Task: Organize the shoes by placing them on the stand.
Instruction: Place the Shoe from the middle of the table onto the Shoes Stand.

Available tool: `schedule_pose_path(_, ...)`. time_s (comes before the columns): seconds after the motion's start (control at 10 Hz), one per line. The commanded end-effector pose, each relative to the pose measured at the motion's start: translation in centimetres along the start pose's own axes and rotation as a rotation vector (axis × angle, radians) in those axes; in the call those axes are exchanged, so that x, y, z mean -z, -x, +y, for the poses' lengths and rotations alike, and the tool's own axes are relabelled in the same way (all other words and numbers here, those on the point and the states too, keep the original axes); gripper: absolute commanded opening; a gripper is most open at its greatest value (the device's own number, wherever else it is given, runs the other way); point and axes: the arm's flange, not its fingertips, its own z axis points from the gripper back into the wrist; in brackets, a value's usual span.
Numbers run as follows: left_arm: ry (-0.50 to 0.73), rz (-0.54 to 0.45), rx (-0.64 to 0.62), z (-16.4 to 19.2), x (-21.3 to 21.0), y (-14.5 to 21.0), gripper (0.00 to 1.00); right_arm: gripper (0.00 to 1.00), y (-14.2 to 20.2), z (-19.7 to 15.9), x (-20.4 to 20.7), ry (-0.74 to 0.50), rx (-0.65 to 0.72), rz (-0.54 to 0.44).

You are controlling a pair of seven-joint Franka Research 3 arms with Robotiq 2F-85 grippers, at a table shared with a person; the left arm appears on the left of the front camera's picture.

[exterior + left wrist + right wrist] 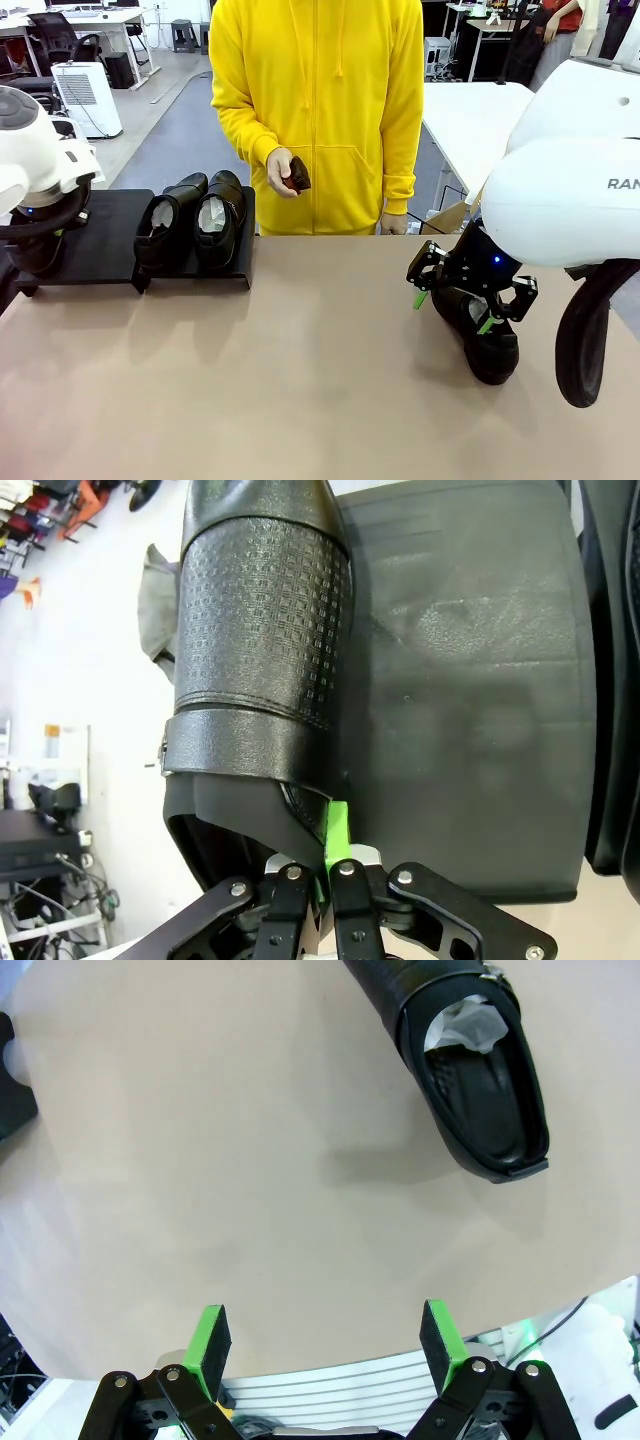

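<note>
Lying shoe (480, 335), heel toward robot

bright even overhead light, soft shadows, wrist views bowed at edges.

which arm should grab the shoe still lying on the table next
Right, likely. The right gripper hangs with jaws open just over the loose shoe on the table. The left gripper is shut on another shoe above the stand.
</note>
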Motion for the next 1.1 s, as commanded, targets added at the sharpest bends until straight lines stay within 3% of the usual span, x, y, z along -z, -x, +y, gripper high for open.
schedule_pose_path(0.0,-0.025,-0.021,0.001,-0.7,0.3,-0.3,0.0,1.0,-0.4,0.2,-0.1,-0.023,-0.016,0.002)
schedule_pose_path(0.1,-0.023,-0.013,-0.003,-0.8,0.2,-0.3,0.02,1.0,-0.4,0.2,-0.1,-0.023,-0.016,0.002)
schedule_pose_path(0.6,-0.041,-0.015,-0.072,-0.1,-0.6,-0.6,0.98,1.0,-0.4,0.2,-0.1,-0.023,-0.016,0.002)
schedule_pose_path(1.0,-0.022,-0.101,-0.183,1.4,-6.1,-0.9,0.98,1.0,-0.4,0.2,-0.1,-0.023,-0.016,0.002)
